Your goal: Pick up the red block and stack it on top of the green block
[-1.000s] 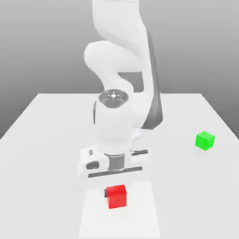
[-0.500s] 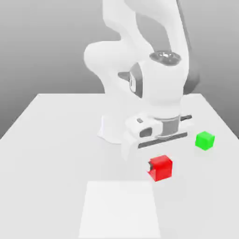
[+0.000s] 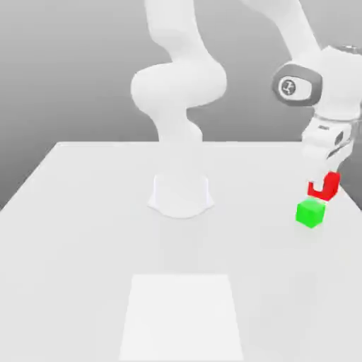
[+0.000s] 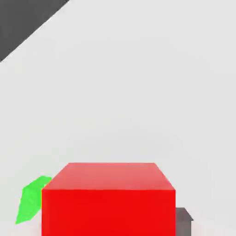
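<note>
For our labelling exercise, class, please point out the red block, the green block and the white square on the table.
Red block (image 4: 109, 213): hand view, side face.
Green block (image 3: 310, 213): exterior view, side faces.
White square (image 3: 182, 318): exterior view, middle.

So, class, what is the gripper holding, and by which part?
The red block, gripped by its sides; its face toward the hand camera is uncovered.

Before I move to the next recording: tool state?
Tool: closed on the red block, holding it near the green block.
</note>
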Available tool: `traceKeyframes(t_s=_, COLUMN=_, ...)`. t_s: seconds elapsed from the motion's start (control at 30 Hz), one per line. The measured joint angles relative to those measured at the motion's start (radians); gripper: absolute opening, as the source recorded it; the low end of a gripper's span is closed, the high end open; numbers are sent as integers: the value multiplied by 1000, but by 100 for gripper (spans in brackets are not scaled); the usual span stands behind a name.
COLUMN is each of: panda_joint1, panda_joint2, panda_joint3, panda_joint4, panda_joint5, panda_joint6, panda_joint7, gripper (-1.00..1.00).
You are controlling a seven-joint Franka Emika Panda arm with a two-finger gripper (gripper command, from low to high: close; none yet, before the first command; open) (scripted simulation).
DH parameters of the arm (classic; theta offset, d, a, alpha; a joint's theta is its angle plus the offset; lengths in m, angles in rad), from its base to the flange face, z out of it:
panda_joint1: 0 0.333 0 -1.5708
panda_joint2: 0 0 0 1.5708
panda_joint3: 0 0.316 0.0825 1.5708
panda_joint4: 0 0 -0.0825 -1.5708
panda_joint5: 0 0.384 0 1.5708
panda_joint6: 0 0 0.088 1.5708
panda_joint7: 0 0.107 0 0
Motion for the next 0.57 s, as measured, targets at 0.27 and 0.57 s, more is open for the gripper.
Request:
traceKeyframes(t_s=0.27, panda_joint1=-39, panda_joint2=128, panda_joint3=74, panda_joint4=-5, panda_joint5=-113, panda_joint6=132, panda_joint7=103, gripper=-100)
traceKeyframes(t_s=0.57, panda_joint1=-78, panda_joint2=321, panda_joint3=6, panda_joint4=-1, panda_joint5=-505, panda_joint6=278, panda_joint7=379, gripper=100)
